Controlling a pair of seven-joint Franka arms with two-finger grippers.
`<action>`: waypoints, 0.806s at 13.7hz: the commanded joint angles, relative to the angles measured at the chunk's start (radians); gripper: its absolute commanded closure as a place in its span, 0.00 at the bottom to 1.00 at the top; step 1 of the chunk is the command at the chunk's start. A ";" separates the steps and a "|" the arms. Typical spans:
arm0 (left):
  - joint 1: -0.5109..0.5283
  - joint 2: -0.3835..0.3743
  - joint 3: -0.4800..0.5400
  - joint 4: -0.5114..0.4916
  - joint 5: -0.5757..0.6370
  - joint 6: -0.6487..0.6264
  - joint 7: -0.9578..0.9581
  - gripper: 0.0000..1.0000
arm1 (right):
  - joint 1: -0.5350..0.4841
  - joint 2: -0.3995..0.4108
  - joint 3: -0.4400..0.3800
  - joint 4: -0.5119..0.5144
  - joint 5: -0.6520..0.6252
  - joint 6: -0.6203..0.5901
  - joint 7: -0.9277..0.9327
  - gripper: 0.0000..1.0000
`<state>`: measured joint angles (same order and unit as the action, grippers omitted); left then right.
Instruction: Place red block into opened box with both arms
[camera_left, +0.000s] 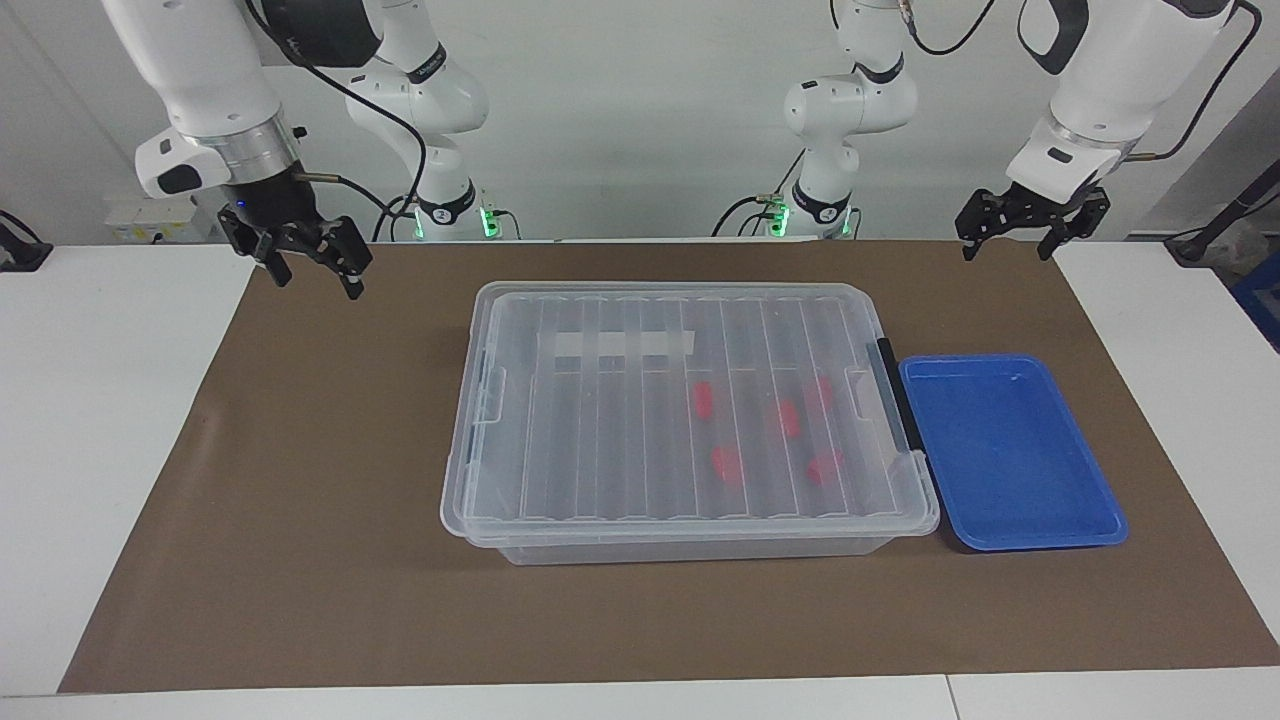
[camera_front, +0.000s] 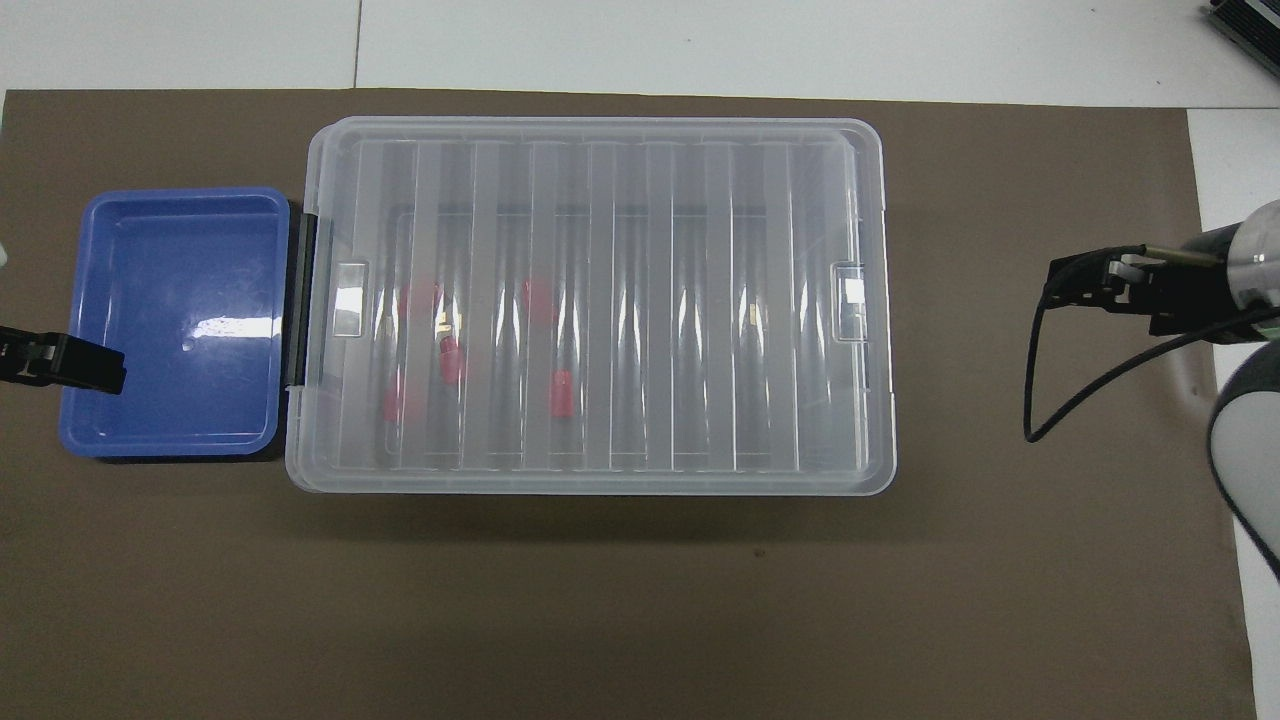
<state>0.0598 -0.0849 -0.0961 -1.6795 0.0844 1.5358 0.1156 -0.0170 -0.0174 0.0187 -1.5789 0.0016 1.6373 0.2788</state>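
The box (camera_left: 600, 440) (camera_front: 640, 300) stands in the middle of the brown mat with its clear ribbed lid lying shut on it. Several red blocks lie inside toward the left arm's end, among them one (camera_left: 703, 398) (camera_front: 562, 392) and another (camera_left: 826, 465) (camera_front: 420, 298). My right gripper (camera_left: 318, 275) hangs open and empty in the air over the mat's corner at the right arm's end, well clear of the box. My left gripper (camera_left: 1008, 245) waits open and empty, raised over the mat's edge at the left arm's end; one fingertip (camera_front: 80, 365) shows over the tray.
An empty shallow blue tray (camera_left: 1010, 455) (camera_front: 170, 320) sits against the box's black-handled end, toward the left arm's end. The brown mat (camera_left: 300, 500) covers most of the white table.
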 joint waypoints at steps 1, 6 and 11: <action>0.005 -0.026 0.003 -0.023 -0.015 0.007 0.015 0.00 | -0.026 0.050 0.010 0.086 -0.012 -0.060 -0.043 0.00; 0.008 -0.026 0.003 -0.022 -0.015 0.006 0.016 0.00 | -0.008 -0.033 0.023 -0.004 -0.008 -0.103 -0.062 0.00; 0.022 -0.029 0.003 0.021 -0.058 0.041 0.016 0.00 | -0.008 -0.035 0.024 -0.009 -0.008 -0.086 -0.064 0.00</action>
<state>0.0657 -0.0947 -0.0924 -1.6673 0.0658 1.5588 0.1162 -0.0178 -0.0298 0.0400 -1.5552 0.0016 1.5337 0.2387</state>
